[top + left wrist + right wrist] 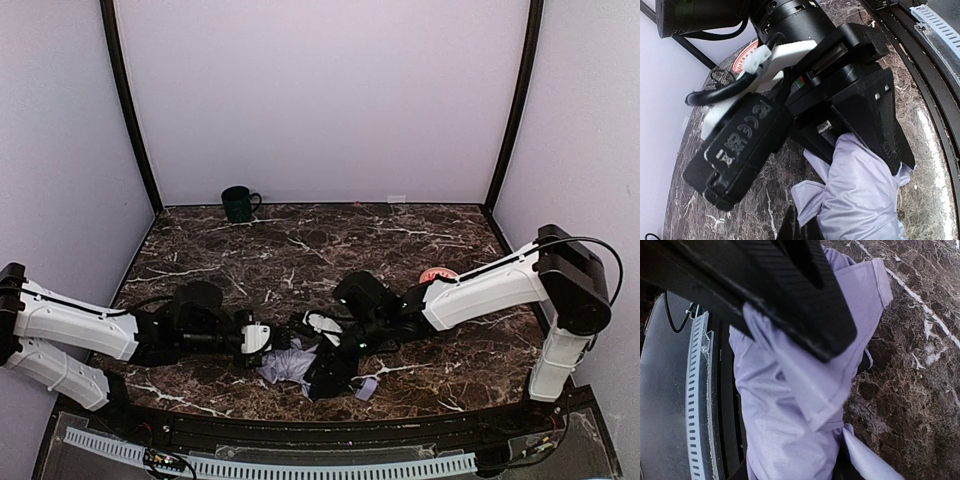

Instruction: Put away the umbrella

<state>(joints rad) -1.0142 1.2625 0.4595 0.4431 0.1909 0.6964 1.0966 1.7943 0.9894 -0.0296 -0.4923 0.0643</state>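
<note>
The umbrella (288, 365) lies as a crumpled bundle of pale lavender fabric near the table's front edge, between both grippers. It fills the lower part of the left wrist view (860, 195) and most of the right wrist view (785, 415). Its shaft and handle are hidden. My left gripper (280, 343) reaches in from the left; a fold of fabric comes out from under its ribbed finger (805, 295). My right gripper (326, 372) points down at the bundle from the right, and its black fingers (875, 115) are partly open at the fabric.
A dark green mug (238, 203) stands at the back left. A red-patterned bowl (437, 274) sits behind the right forearm. The front rim with a white cable tray (697, 390) runs right beside the bundle. A lavender end of the umbrella's fabric sticks out past the right gripper.
</note>
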